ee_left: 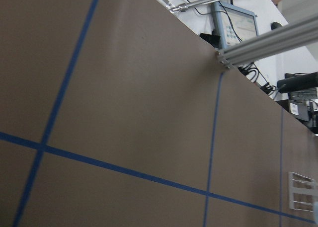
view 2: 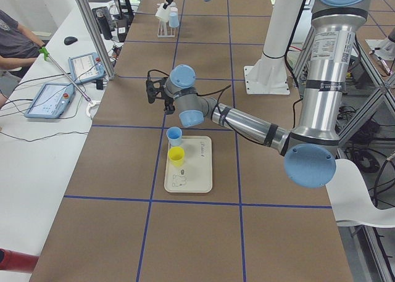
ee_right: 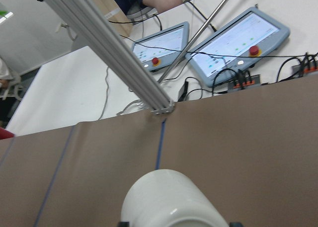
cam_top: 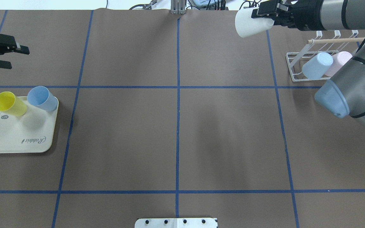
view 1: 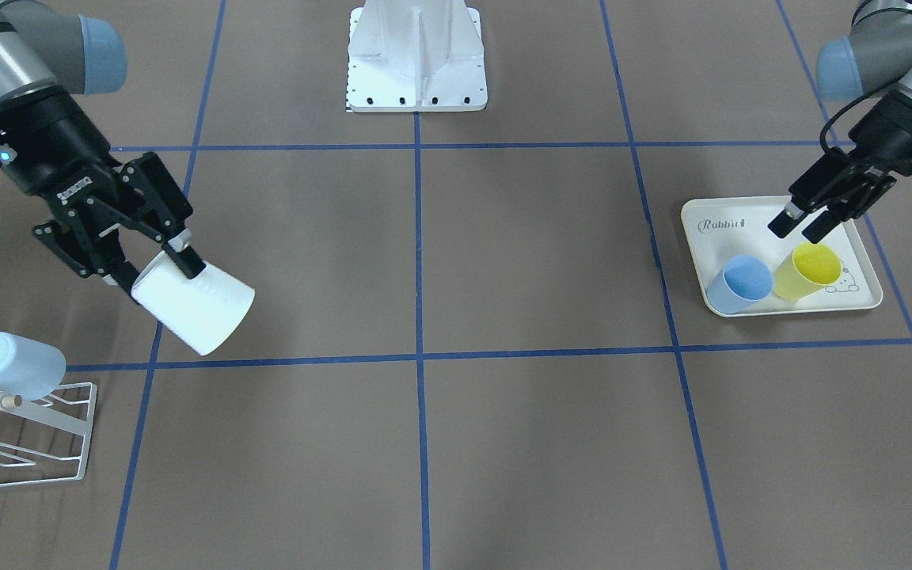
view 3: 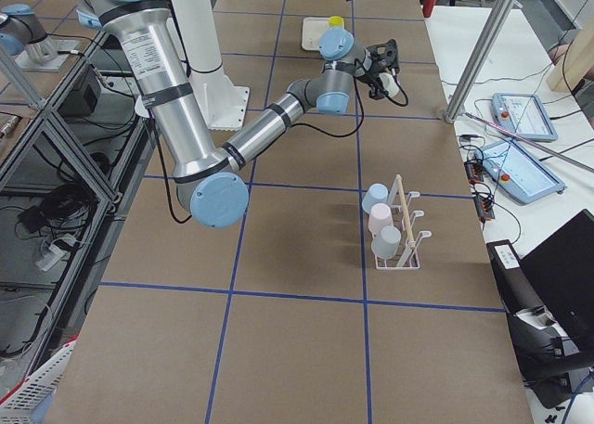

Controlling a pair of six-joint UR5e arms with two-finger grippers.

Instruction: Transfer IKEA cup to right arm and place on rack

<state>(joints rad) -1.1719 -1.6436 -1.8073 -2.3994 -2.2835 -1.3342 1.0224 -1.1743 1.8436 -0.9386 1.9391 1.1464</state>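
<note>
Clamped tight in the right gripper (view 1: 153, 269) — a white cup (view 1: 203, 313), pinched at one end between both fingers. Up in the air over the brown table (view 1: 503, 261), tipped over sideways, free end pointing down and toward the middle. Not on the rack (view 1: 68, 443) yet; off to one side of it, nearer the middle of the table. On the rack already: a light-blue cup (view 1: 13, 366) tipped over on the prongs, with a pink cup (cam_top: 342, 58) just beside it. Along the top of the rack, a wooden stick (cam_top: 334, 40). Over on the other side, the left gripper (view 1: 803, 226) wide open with nothing in it — hanging in the air close to the cream tray (view 1: 741, 218), touching nothing. On the tray, a blue cup (view 1: 741, 283) and a yellow cup (view 1: 808, 271), both standing with mouths up, right next to each other at one end. Beside the yellow cup, a little rabbit drawing on the tray.
</note>
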